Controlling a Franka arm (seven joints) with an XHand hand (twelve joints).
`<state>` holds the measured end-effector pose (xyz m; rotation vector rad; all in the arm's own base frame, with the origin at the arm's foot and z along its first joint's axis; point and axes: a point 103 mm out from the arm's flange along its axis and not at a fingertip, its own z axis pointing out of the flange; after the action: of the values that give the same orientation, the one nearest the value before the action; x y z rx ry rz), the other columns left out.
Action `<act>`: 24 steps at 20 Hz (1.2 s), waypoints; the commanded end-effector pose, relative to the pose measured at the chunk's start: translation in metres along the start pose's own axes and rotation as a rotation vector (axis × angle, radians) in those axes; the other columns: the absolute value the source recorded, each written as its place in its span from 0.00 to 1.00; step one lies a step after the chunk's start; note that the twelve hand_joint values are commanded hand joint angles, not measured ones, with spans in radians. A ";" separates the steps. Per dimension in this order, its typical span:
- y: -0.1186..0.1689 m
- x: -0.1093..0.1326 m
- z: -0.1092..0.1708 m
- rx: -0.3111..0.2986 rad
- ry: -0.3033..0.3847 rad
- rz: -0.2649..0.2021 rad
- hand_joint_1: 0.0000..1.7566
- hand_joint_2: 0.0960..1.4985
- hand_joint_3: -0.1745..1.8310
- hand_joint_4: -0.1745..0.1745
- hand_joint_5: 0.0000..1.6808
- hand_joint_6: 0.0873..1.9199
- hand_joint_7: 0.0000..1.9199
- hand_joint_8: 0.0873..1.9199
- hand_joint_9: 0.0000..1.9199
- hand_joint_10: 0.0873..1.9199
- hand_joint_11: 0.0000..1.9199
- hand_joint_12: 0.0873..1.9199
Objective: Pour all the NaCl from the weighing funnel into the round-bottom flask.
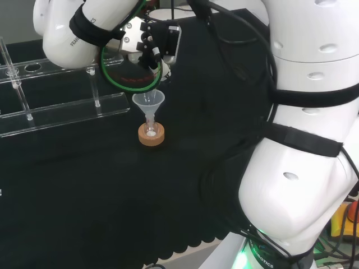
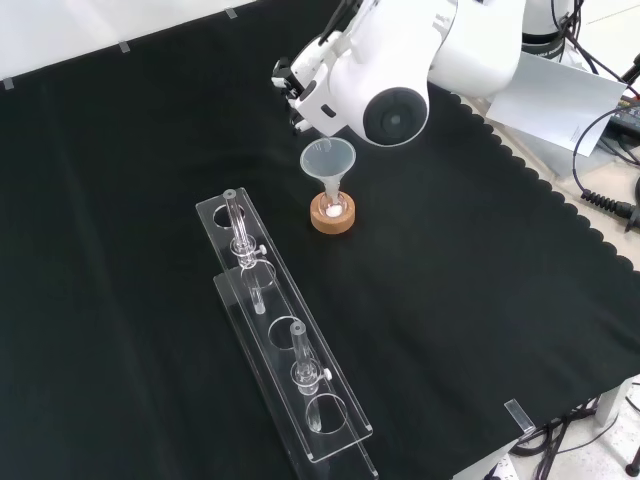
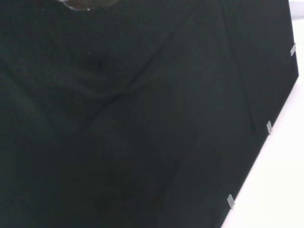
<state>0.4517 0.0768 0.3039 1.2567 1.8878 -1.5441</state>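
Observation:
In the head view the hand [image 1: 150, 43] hangs just above and behind a clear plastic funnel [image 1: 148, 103]. That funnel stands in the neck of the small round-bottom flask [image 1: 150, 130], which rests on a cork ring [image 1: 151, 136]. The fingers are curled round a small clear piece, the weighing funnel [image 1: 164, 74]; its pale tip pokes out below them, over the funnel's rim. From the front, the hand [image 2: 303, 88] is partly behind the arm's grey-capped link, above the funnel [image 2: 328, 160]. White powder lies in the flask [image 2: 332, 207] on the cork ring [image 2: 333, 222].
One long clear acrylic rack [image 2: 285, 360] with tubes lies on the black cloth nearer the front view's camera; in the head view the rack is to the left. Green cable loops [image 1: 120, 78] hang under the wrist. The cloth's scalloped edge [image 2: 560, 215] runs at the front view's right.

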 end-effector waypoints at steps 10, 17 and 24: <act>-0.001 0.000 -0.003 0.034 -0.094 0.015 0.60 0.67 0.12 1.00 0.64 0.43 0.63 0.16 0.75 0.00 0.62 0.38; -0.001 -0.001 -0.005 0.038 -0.105 0.014 0.60 0.67 0.13 1.00 0.64 0.43 0.63 0.16 0.75 0.00 0.62 0.38; 0.000 -0.001 -0.004 0.034 -0.101 0.011 0.60 0.67 0.13 1.00 0.64 0.43 0.63 0.16 0.75 0.00 0.62 0.38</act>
<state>0.4526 0.0810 0.3062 1.1783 1.7945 -1.6100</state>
